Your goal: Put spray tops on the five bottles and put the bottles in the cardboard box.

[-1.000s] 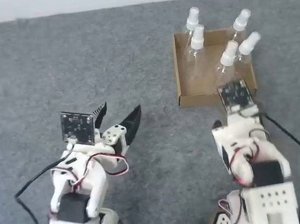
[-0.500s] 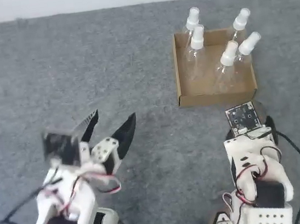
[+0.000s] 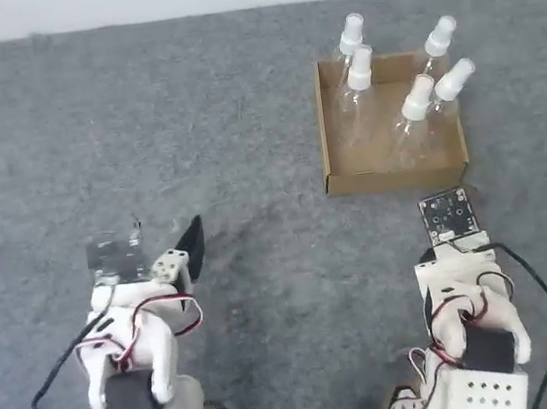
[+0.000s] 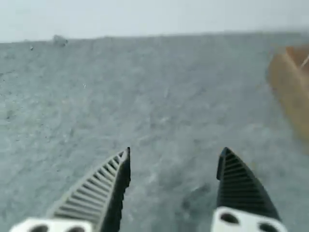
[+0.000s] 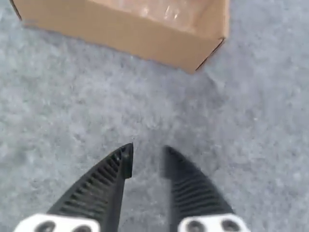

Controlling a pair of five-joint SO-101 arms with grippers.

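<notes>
Up at the far right of the high view, five bottles (image 3: 361, 70) with spray tops (image 3: 441, 33) are seen upright inside the cardboard box (image 3: 391, 179). Left gripper (image 4: 174, 152) is spread wide, empty. Right gripper (image 5: 145, 150) is narrowly parted, empty, near the box front. Bottles could be toppled if the box is bumped by the right arm.

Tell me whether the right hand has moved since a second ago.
Yes. Seen from the high view, the right hand has pulled straight back, away from the front wall of the cardboard box.
</notes>
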